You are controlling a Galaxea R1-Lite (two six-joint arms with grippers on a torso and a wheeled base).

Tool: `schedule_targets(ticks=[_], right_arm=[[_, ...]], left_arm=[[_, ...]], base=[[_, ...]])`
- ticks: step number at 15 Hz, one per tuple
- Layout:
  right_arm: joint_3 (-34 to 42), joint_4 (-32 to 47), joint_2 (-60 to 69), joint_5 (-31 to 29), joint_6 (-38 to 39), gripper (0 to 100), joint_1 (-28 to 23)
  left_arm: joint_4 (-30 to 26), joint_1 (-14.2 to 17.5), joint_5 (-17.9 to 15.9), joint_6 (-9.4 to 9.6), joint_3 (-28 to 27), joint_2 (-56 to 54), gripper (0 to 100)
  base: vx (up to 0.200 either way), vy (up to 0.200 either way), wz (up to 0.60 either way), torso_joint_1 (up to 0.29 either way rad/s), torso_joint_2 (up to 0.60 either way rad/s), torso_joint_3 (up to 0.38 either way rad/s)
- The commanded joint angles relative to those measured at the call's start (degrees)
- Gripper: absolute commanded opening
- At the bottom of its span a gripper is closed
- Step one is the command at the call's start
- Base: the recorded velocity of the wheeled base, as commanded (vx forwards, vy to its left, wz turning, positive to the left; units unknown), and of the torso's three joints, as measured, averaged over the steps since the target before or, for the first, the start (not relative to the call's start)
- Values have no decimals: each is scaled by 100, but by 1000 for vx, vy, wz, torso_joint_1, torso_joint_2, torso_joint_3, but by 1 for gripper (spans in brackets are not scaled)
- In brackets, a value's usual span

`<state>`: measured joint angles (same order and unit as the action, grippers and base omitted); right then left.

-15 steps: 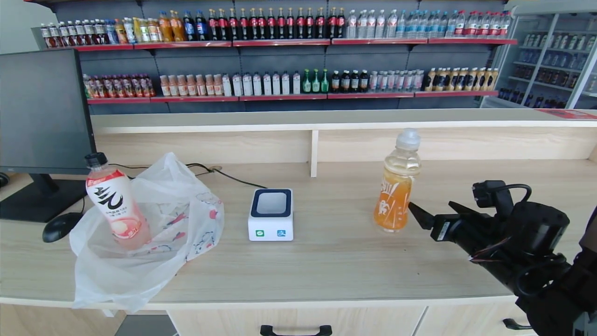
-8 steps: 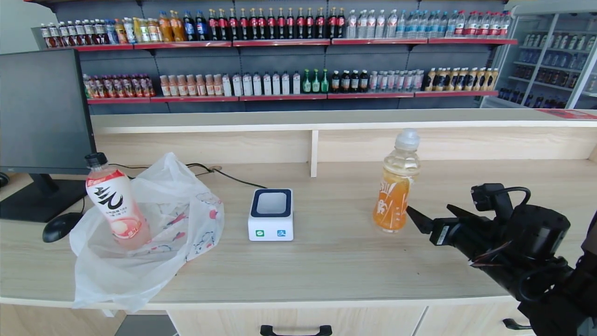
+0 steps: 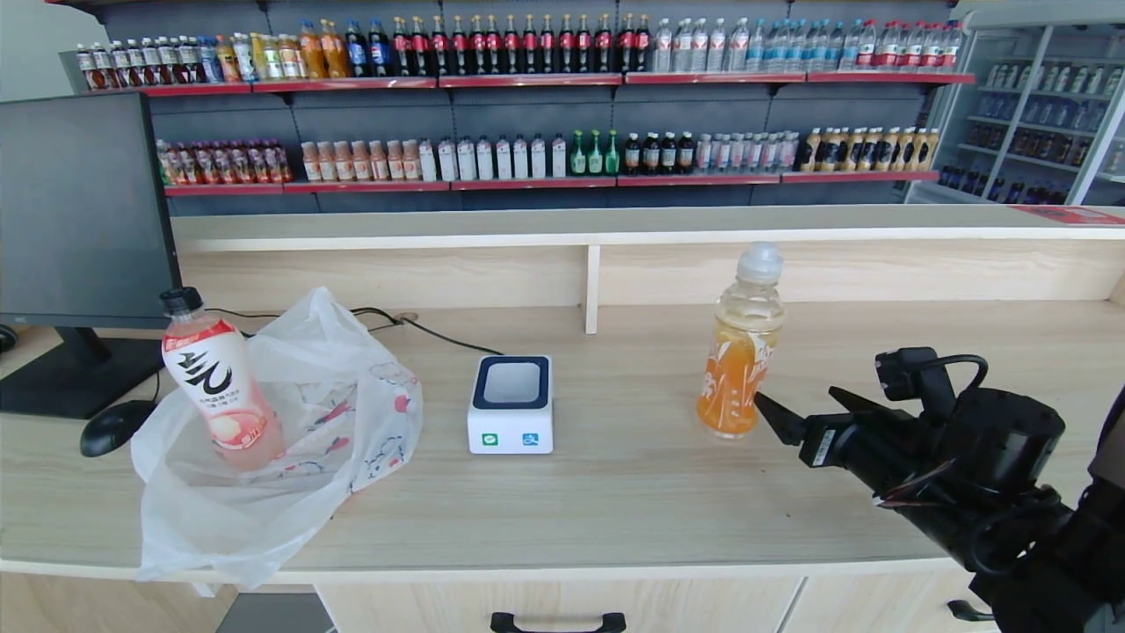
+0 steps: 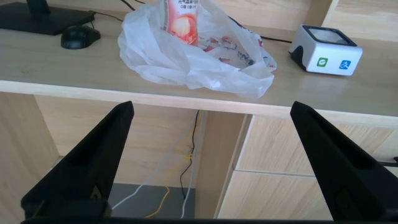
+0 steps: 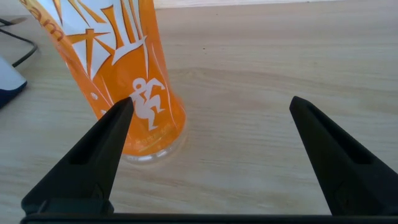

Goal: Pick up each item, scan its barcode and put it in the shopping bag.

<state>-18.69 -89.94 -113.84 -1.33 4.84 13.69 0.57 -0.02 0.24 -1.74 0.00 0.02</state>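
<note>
While the orange drink bottle [image 3: 738, 369] stands on the surface [image 3: 615, 492], the right gripper [image 3: 795, 396] sits just beside it, spread wide and empty.

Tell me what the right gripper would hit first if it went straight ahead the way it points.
The orange bottle, low on its body. The right gripper is open, but the bottle stands before one finger, off centre, so that finger probably strikes it.
</note>
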Motion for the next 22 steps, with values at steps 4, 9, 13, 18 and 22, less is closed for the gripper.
schedule_targets(ticks=[4, 9, 13, 18, 22], right_arm=[[14, -6, 11, 1, -1, 100, 99], [14, -6, 2, 1, -1, 100, 257], [6, -6, -25, 1, -1, 100, 406], [67, -6, 2, 1, -9, 100, 389], [164, -6, 134, 1, -9, 100, 28]], left_arm=[[4, 2, 2, 7, 0, -2, 100], [4, 2, 2, 7, 0, -2, 100], [4, -6, 2, 7, 0, -2, 100], [13, 2, 2, 7, 0, -2, 100], [4, -6, 2, 16, 0, -2, 100]], base=[[0, 0, 0, 0, 0, 0], [0, 0, 0, 0, 0, 0], [0, 0, 0, 0, 0, 0], [0, 0, 0, 0, 0, 0], [0, 0, 0, 0, 0, 0]])
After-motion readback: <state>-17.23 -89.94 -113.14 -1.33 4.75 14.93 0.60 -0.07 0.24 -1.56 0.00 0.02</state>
